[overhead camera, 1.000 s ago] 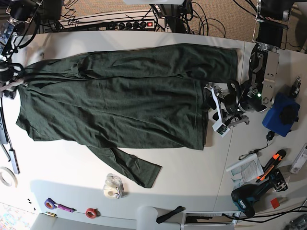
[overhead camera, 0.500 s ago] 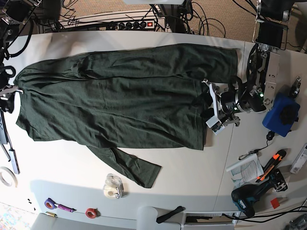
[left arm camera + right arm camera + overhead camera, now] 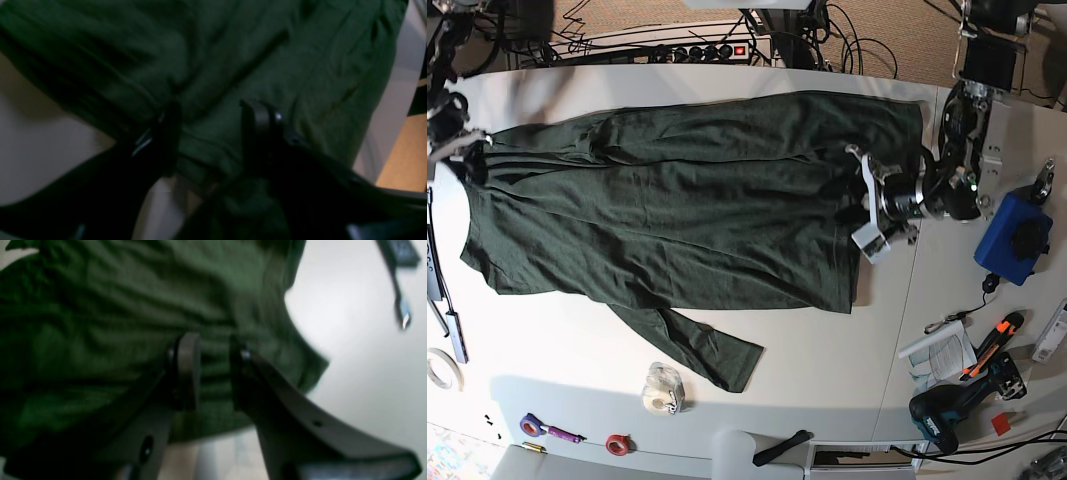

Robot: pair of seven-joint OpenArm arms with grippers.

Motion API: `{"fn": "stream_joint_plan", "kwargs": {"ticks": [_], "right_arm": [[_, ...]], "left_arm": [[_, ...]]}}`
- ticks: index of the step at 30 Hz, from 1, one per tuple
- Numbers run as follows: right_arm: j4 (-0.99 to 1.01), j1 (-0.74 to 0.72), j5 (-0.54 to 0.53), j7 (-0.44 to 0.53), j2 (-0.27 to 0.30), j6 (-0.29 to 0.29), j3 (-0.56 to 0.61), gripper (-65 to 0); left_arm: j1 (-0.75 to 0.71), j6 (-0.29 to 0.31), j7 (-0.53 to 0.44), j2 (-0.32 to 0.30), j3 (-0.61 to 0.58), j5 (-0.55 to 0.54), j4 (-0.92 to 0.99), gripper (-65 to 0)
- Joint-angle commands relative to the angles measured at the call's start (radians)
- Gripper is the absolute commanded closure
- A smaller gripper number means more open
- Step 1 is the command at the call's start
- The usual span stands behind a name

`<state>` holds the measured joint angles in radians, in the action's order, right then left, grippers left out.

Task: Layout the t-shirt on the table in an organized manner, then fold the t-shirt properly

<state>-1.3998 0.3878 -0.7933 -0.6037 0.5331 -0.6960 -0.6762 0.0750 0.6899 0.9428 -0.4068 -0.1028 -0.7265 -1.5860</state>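
Note:
The dark green t-shirt (image 3: 667, 210) lies spread lengthwise across the white table (image 3: 827, 360), with one sleeve (image 3: 697, 350) trailing toward the front. My left gripper (image 3: 864, 205) sits at the shirt's right edge. In the left wrist view the left gripper (image 3: 208, 130) is partly open, its jaws part-way apart astride the hem of the t-shirt (image 3: 233, 50). At the far left end, my right gripper (image 3: 462, 150) is at the shirt's back corner. In the right wrist view the right gripper (image 3: 213, 370) is partly open above the t-shirt (image 3: 100, 323).
A clear tape roll (image 3: 664, 390) lies near the front sleeve. To the right are a blue block (image 3: 1012, 235), papers (image 3: 937, 355), an orange-handled tool (image 3: 992, 345) and a drill (image 3: 947, 410). A power strip (image 3: 697, 50) and cables run along the back edge.
My left gripper has moved up and left from the bare table onto the shirt's right edge. My right gripper has moved over the shirt's left corner.

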Motion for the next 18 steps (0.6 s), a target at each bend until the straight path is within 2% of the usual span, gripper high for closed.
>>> {"fn": "stream_joint_plan", "kwargs": {"ticks": [1, 5, 9, 14, 18], "right_arm": [[-0.015, 0.013, -0.056, -0.006, 0.014, -0.002, -0.011, -16.2], [-0.015, 0.069, -0.256, -0.148, -0.028, -0.002, -0.011, -16.2], [-0.015, 0.092, -0.423, -0.313, -0.097, -0.002, -0.011, -16.2], [-0.015, 0.111, -0.455, -0.327, -0.193, -0.002, -0.011, -16.2], [-0.015, 0.128, -0.467, -0.323, -0.238, -0.002, -0.011, -16.1]], "left_arm": [[0.007, 0.008, -0.016, -0.003, 0.007, -0.022, -0.016, -27.9], [-0.026, 0.008, -0.016, -0.003, 0.007, -0.019, -0.016, -27.9], [-0.033, 0.008, -0.016, -0.003, 0.007, -0.022, -0.016, -27.9], [-0.034, 0.008, -0.016, -0.003, 0.007, -0.023, -0.016, -27.9], [-0.034, 0.008, -0.015, -0.003, 0.007, -0.023, -0.016, -27.9]]}}
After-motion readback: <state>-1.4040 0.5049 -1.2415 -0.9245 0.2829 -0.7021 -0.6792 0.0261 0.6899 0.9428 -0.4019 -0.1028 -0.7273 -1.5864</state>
